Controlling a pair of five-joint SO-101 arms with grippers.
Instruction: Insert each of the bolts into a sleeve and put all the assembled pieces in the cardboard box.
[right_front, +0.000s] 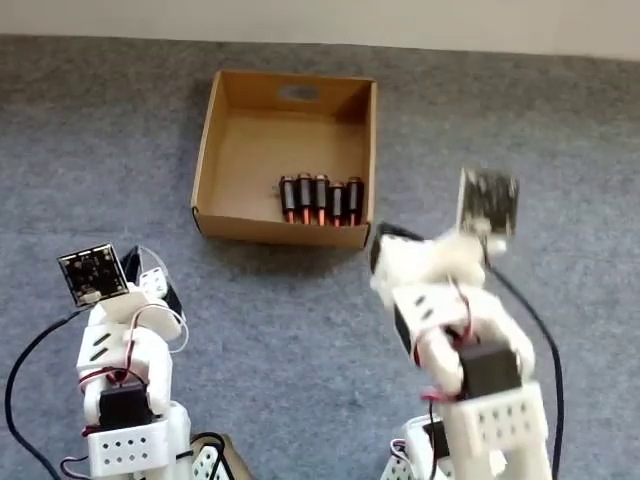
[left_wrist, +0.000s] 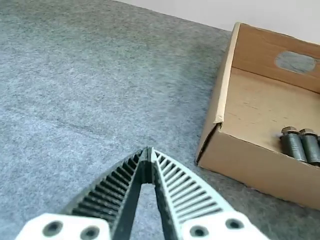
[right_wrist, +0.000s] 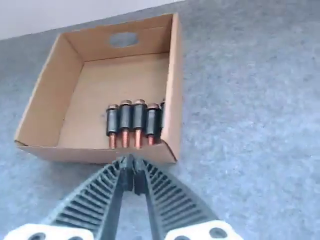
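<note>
- We see the cardboard box (right_front: 282, 229) at 12 o'clock on the grey table (right_front: 560, 130). It is open-topped and shallow, with an oval hand hole in its 12 o'clock wall.
- The assembled pieces (right_front: 320, 201) lie inside the box, packed side by side in a row in its 5 o'clock corner. The row runs along the 6 o'clock wall and ends against the 3 o'clock wall.
- From the high view we count five pieces, each dark with an orange-red streak.
- The right wrist view gives us more of their make. The pieces (right_wrist: 132, 123) have dark grey sleeves, a bolt head at the end towards the hand hole, and a copper-coloured tip at the end towards the near wall. Four show plainly here, and the fifth is half hidden behind the side wall of the box (right_wrist: 173, 85).
- In the left wrist view we see two of the pieces (left_wrist: 300, 145) over the near wall of the box (left_wrist: 220, 100), as hex heads on grey bodies.
- The left tool (left_wrist: 148, 153) is pressed together tip to tip. It sits above bare table at 8 o'clock of the box, apart from it.
- The right tool (right_wrist: 129, 161) is also pressed together at the tips. It sits near the 5 o'clock corner of the box, just outside the near wall.
- In the high view, the left arm (right_front: 125, 370) stands at 7 o'clock and the right arm (right_front: 470, 350) at 5 o'clock.
</note>
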